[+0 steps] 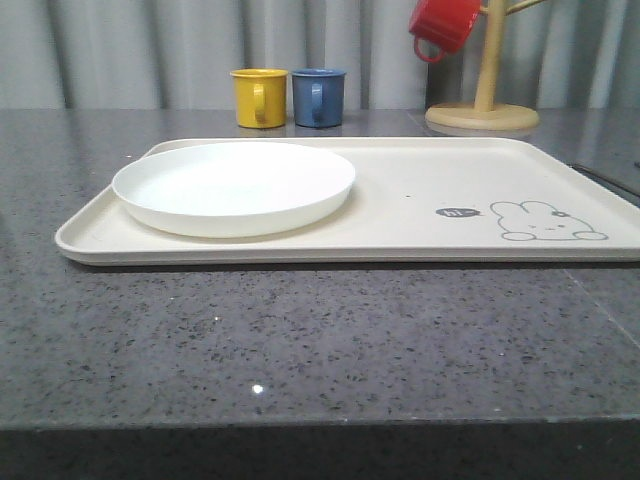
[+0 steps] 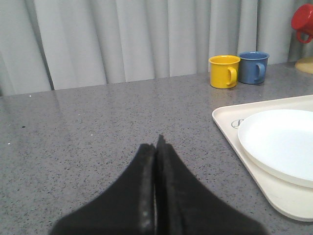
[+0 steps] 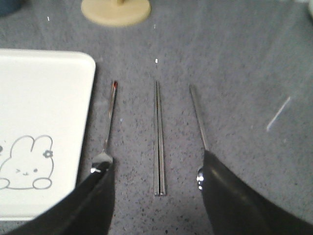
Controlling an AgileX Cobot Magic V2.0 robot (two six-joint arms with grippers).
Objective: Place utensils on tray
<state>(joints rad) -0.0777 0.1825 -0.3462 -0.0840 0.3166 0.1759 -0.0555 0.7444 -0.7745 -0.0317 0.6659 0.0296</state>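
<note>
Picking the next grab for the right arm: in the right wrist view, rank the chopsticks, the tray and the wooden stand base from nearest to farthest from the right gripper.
1. chopsticks: on the counter, their near ends between the open fingers of the right gripper.
2. tray: beside the gripper, beyond the fork.
3. wooden stand base: far across the counter.

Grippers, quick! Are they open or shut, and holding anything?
Left gripper: shut, holding nothing.
Right gripper: open, empty, above the chopsticks.
</note>
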